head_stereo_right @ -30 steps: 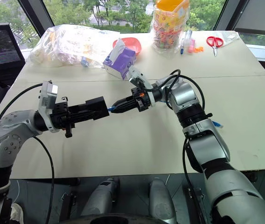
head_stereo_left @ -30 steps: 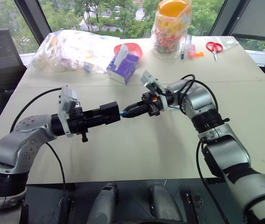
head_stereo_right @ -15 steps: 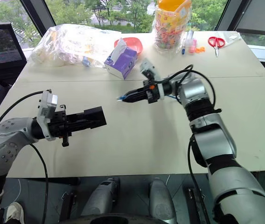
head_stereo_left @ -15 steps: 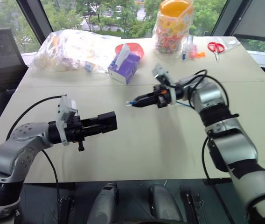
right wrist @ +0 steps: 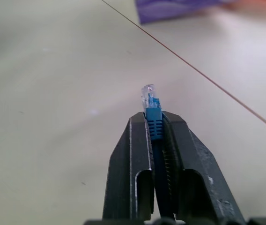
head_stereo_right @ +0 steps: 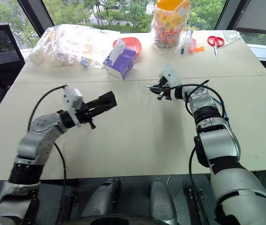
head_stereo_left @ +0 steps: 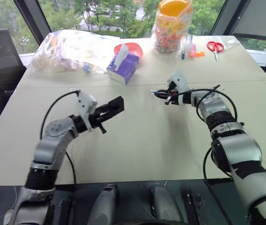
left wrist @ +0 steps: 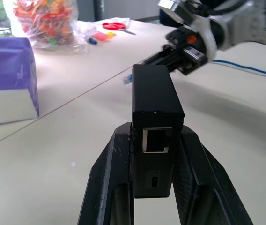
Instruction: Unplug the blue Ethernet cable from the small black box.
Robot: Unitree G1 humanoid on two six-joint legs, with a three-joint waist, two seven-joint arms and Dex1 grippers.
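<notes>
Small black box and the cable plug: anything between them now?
Nothing: in the left eye view only bare table separates the small black box from the blue Ethernet cable plug.

I'm seeing matt black plastic on the small black box (left wrist: 154,108), its socket edged in shiny metal. The left end effector (left wrist: 156,187) fingers look like ribbed, scuffed black plastic. The blue Ethernet cable (right wrist: 152,124) has a clear glossy plug and ridged rubbery boot. The worktop (head_stereo_left: 170,136) looks smooth, matt cream.
</notes>
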